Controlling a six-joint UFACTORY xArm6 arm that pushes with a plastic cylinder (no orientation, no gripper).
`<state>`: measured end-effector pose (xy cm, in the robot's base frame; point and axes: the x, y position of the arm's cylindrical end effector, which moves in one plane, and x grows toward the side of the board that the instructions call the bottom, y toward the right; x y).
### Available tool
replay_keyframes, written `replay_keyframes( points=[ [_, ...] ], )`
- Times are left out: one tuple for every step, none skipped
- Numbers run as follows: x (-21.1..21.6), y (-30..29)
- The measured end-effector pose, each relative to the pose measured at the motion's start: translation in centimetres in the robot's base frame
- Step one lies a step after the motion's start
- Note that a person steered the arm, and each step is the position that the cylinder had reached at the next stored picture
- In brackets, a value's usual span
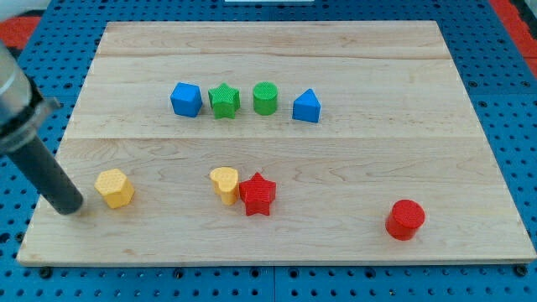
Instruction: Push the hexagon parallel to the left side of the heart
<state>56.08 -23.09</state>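
Note:
The yellow hexagon block lies at the lower left of the wooden board. The yellow heart block lies right of it near the board's middle bottom, touching a red star block on its right. My tip rests on the board just to the view's left of the hexagon, with a small gap between them. The dark rod slants up to the view's left edge.
A row near the view's top holds a blue cube, a green star, a green cylinder and a blue triangular block. A red cylinder stands at the lower right. The blue pegboard surrounds the board.

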Motion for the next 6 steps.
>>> replay_keyframes(
  points=[
    [0.0,5.8],
    [0.1,10.0],
    [1.3,2.1],
    [-0.8,-5.7],
    [-2.3,-2.3],
    [-3.0,2.4]
  ],
)
